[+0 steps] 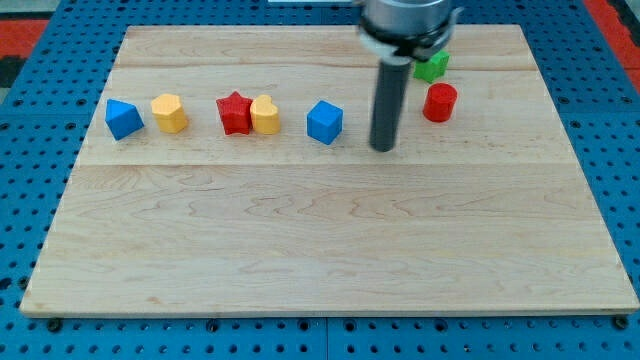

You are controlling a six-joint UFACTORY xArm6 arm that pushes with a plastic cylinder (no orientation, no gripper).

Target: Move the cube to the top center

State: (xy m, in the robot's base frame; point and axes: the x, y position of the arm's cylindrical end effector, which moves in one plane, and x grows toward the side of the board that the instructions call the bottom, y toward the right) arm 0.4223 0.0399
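Observation:
A blue cube (324, 122) sits on the wooden board (320, 240) a little above the middle. My tip (382, 147) rests on the board just to the cube's right and slightly lower, a small gap apart. The dark rod rises from it to the arm at the view's top.
Left of the cube lie a yellow heart-shaped block (265, 115) touching a red star (234, 112), a second yellow block (170, 113) and a blue angular block (123, 118). A red cylinder (439, 102) and a green block (431, 66), partly hidden by the arm, lie to the right.

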